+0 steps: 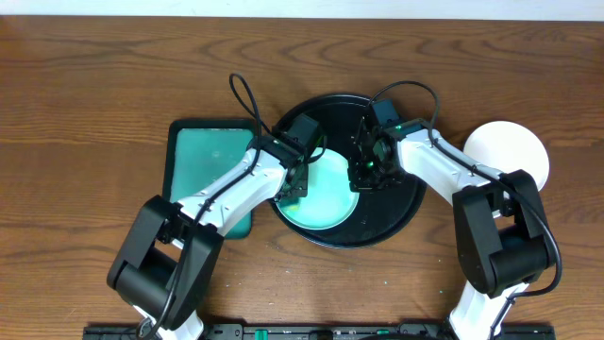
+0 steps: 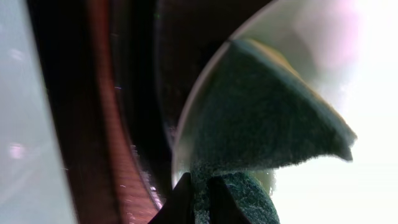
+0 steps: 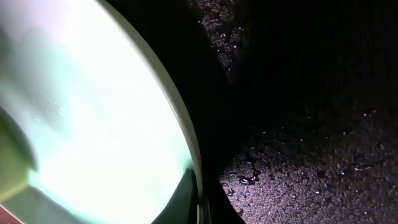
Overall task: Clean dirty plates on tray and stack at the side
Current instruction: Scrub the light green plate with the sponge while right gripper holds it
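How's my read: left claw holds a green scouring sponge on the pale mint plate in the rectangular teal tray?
Wrong tray: the overhead view shows the pale mint round plate in the round black tray; left claw and green sponge as stated.

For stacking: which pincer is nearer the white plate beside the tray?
Right. The right pincer, at the mint plate, is left of the white plate; left pincer farther left.

Black tray (image 1: 398,213), mint plate (image 1: 330,196), dark-green sponge (image 2: 261,118)
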